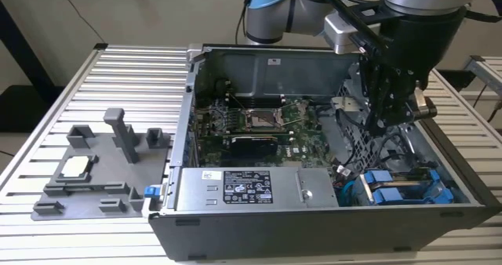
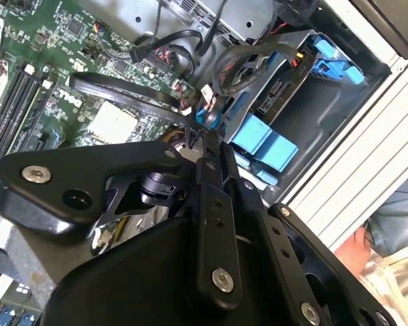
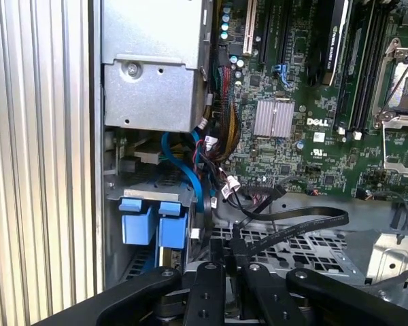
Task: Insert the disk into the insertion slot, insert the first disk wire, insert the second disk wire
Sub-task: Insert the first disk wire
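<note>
One gripper [image 3: 234,251], pinched shut on one black flat wire [image 3: 313,221], inside one open computer case [image 1: 235,221] on the worktop [image 1: 133,77], just beside the corner bay where the disk [image 1: 392,195] sits slotted, its two blue tabs [image 3: 137,223] showing.
</note>
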{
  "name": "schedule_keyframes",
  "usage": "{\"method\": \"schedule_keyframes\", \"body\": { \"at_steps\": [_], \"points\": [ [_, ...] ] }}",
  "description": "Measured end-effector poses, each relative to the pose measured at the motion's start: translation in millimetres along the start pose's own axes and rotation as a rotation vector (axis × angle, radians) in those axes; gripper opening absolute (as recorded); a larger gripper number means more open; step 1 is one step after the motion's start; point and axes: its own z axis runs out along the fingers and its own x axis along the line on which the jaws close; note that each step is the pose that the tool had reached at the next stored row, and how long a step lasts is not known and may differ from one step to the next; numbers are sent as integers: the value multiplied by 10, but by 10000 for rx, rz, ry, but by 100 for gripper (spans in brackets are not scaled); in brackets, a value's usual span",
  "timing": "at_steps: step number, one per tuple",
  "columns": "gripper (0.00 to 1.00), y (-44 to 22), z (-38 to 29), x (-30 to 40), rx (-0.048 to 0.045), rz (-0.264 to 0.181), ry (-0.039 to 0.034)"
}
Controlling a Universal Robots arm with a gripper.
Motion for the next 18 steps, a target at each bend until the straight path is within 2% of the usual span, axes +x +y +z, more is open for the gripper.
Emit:
{"method": "schedule_keyframes", "body": {
  "at_steps": [3, 5, 18],
  "points": [
    [16, -3, 2, 12, -6, 1, -8],
    [16, -21, 8, 35, -44, 1, -10],
    [16, -257, 84, 339, -585, -13, -53]
  ]
}}
